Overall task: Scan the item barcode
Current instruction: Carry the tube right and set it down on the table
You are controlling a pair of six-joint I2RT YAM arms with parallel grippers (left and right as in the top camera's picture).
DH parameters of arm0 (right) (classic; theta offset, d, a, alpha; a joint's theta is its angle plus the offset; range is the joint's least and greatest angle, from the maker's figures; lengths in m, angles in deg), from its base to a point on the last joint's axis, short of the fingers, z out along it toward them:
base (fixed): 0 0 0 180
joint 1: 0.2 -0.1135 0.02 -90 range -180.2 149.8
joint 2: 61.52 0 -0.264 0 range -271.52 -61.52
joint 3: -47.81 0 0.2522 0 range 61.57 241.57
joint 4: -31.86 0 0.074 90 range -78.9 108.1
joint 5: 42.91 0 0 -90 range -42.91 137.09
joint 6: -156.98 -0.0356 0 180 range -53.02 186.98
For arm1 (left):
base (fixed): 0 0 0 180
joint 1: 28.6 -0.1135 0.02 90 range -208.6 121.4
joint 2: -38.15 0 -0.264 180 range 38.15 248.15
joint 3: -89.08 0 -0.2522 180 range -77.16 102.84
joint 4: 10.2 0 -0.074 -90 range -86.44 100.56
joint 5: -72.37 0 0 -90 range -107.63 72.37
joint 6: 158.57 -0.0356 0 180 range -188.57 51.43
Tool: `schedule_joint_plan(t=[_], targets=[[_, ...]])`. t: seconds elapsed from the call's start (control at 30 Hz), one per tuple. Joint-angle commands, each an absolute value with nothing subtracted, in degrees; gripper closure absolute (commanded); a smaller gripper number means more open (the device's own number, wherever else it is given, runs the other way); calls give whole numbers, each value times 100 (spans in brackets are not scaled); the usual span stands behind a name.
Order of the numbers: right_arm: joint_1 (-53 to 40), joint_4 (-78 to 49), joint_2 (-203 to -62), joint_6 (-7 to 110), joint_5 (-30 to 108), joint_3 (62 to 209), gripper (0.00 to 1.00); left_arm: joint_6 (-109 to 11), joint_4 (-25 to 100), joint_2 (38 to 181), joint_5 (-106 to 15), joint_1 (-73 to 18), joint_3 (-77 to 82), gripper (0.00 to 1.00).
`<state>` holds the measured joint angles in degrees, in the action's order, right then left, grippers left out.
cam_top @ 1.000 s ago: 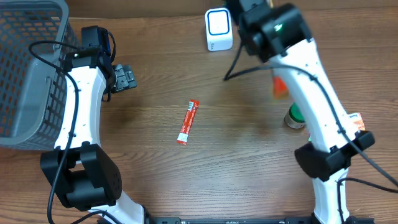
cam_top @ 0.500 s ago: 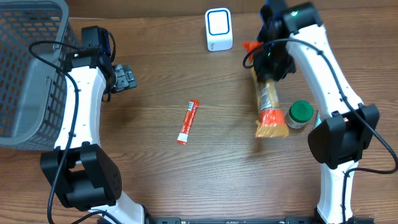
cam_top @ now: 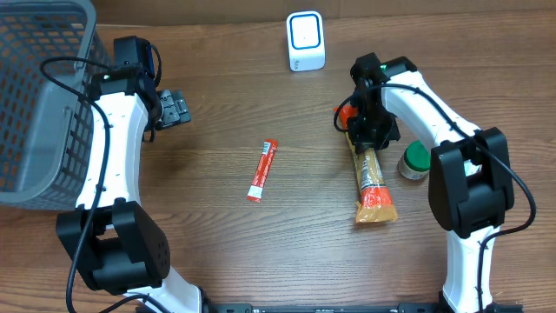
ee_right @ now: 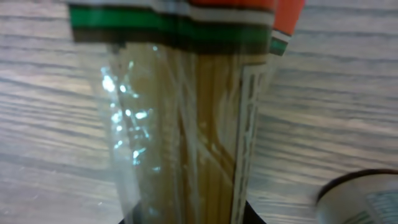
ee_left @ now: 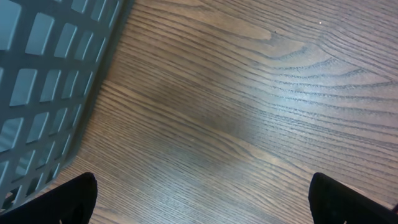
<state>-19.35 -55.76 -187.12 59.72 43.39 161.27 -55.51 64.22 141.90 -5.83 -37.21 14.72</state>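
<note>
Right jaws grasp spaghetti packet (cam_top: 372, 174) by one end; scanner (cam_top: 305, 41) well apart from them. Left jaws released, empty. Judgement: item gripped, scan not yet done.

The wooden table (cam_top: 261, 252) before me carried a grey basket (cam_top: 35, 104) at my left, a white scanner (cam_top: 305, 41), a red sachet (cam_top: 262, 170), and a pasta packet (cam_top: 373, 187) just beside a green-lidded jar (cam_top: 417, 160).
</note>
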Motion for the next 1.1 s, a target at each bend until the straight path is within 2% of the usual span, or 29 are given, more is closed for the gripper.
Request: schedule_joint_plan(t=[0.0,0.13,0.37,0.5,0.53,0.57,0.6,0.7,0.8,0.83,1.07], targets=[[-1870,-5729,-18603,5753,5548,15888,96,-5614,6420,14144,-612,-3683,1572,0],[-1870,-5891,-18603,5594,6363,15864,96,-5614,6420,14144,-612,-3681,1572,0],[-1726,-6188,-18603,5316,6529,15864,95,-5614,6420,14144,-612,-3683,1572,0],[-1581,-6337,-18603,5303,6568,15864,91,-5614,6420,14144,-612,-3681,1572,0],[-1549,-6355,-18603,5303,6566,15864,88,-5614,6420,14144,-612,-3683,1572,0],[-1511,-6355,-18605,5301,6474,15864,75,-5614,6420,14144,-612,-3683,1572,0],[-1498,-6333,-18603,5305,6365,15864,67,-5614,6420,14144,-612,-3683,1572,0],[-1496,-6256,-18603,5329,6157,15864,57,-5614,6420,14144,-612,-3683,1572,0],[-1501,-6167,-18603,5325,6164,15882,32,-5614,6422,14144,-612,-3683,1572,0],[-1501,-6164,-18603,5320,6162,15904,28,-5614,6420,14144,-612,-3683,1572,0],[-1549,-6755,-18537,5152,6024,16865,27,-5614,6420,14144,-612,-3683,1572,0]])
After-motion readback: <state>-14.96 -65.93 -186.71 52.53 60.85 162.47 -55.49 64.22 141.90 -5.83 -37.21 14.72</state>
